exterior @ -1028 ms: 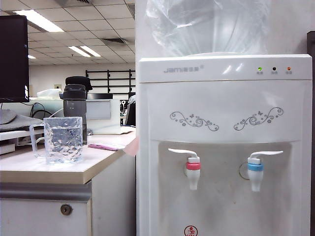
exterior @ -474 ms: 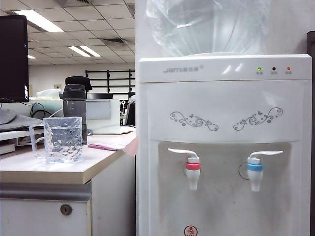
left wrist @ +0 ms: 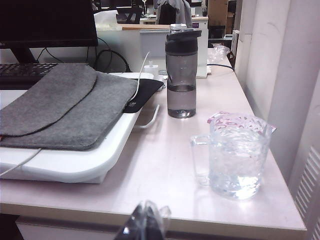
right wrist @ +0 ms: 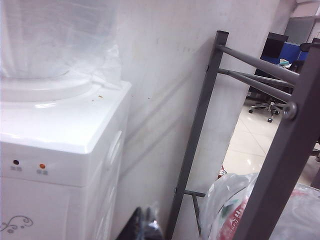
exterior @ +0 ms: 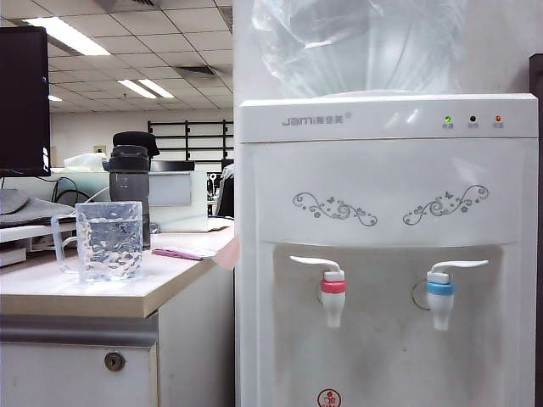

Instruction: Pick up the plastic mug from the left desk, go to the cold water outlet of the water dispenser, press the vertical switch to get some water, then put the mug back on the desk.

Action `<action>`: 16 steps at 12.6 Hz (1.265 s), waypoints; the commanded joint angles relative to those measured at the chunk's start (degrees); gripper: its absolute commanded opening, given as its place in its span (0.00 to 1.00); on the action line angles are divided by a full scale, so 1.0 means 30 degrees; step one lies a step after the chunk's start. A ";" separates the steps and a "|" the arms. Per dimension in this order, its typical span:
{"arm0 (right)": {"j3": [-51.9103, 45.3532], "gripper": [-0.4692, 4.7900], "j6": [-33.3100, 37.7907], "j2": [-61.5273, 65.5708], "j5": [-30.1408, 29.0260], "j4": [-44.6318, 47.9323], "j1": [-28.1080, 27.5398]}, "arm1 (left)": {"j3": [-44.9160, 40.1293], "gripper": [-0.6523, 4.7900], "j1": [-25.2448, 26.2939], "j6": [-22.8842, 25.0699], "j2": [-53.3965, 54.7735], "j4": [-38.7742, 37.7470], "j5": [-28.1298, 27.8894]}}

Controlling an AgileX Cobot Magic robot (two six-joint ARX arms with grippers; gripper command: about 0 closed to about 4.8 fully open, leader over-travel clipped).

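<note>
We see the plastic mug (exterior: 108,241) standing upright on the left desk (exterior: 102,292), near its front edge, with water in it and its thin handle turned to the left. Just behind it stands a grey bottle (exterior: 129,182) with a black cap, and a pink item (exterior: 176,253) lies to the right of the mug. To the right of the desk rises the water dispenser (exterior: 386,254), with the cold water outlet (exterior: 439,297) on its right side under the vertical switch (exterior: 458,265), and a red-collared tap (exterior: 333,295) to the left of it. Our left gripper (left wrist: 144,225) hovers clenched and empty before the desk edge, apart from the mug (left wrist: 236,155). Our right gripper (right wrist: 145,225) hangs beside the dispenser's top (right wrist: 55,135), near a grey rack (right wrist: 200,125); it is shut and empty.
</note>
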 commanded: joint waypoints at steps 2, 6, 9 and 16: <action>0.0036 0.09 0.0080 -0.0007 0.0007 0.0211 -0.0007 | -0.0007 0.11 0.0007 0.0015 -0.0022 0.0197 0.0073; -0.1982 0.09 0.0095 -0.0007 0.0372 0.0940 0.0131 | -0.0007 0.11 0.0000 0.0015 -0.0022 0.0197 0.0073; -0.4881 0.09 0.0240 -0.0015 0.1392 0.3402 0.0124 | -0.0007 0.11 0.0000 0.0015 -0.0022 0.0197 0.0073; -0.5377 0.09 0.0291 -0.0022 0.1719 0.4452 0.0058 | -0.0007 0.11 0.0000 0.0015 -0.0022 0.0189 0.0073</action>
